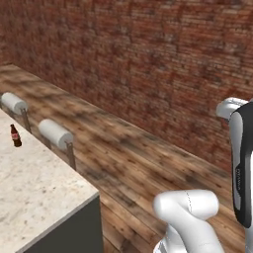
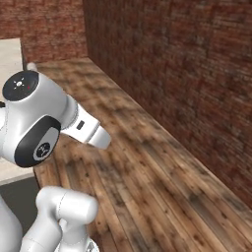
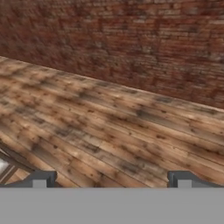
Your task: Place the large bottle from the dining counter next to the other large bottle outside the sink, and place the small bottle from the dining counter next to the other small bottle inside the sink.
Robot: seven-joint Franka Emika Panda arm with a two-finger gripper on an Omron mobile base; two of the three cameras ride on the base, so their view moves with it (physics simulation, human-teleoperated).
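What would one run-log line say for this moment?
gripper: open, empty, facing floor | small bottle: upright on dining counter | stools: beside counter

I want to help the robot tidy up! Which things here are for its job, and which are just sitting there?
For the job:
small bottle
dining counter it stands on
gripper, open and holding nothing

Just there:
two stools beside the counter
brick wall
wooden floor
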